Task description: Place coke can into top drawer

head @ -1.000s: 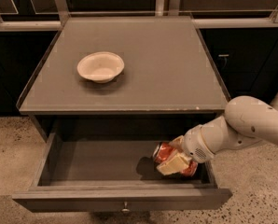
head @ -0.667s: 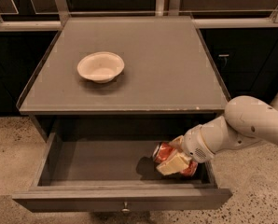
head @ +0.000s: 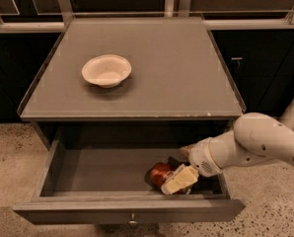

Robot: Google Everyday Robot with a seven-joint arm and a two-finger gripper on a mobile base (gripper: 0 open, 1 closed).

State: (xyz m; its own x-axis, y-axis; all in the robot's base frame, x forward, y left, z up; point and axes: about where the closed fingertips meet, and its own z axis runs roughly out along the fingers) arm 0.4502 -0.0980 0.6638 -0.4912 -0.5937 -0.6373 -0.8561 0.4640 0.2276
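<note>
The coke can [head: 160, 173] is red and lies low inside the open top drawer [head: 129, 210], at its right front, close to or on the drawer floor. My gripper [head: 172, 176] reaches into the drawer from the right on its white arm [head: 265, 139] and is open at the can. One cream finger [head: 180, 179] lies across the can's near side and hides part of it. The drawer is pulled fully out, with its small knob [head: 132, 221] at the front centre.
A cream bowl [head: 106, 70] stands on the grey tabletop [head: 176, 78] above the drawer, left of centre. Dark cabinets and metal rails run along the back. A speckled floor lies on both sides of the drawer unit.
My gripper and the can have shifted slightly left and toward the drawer's front, a little lower. The bowl and the drawer have not moved.
</note>
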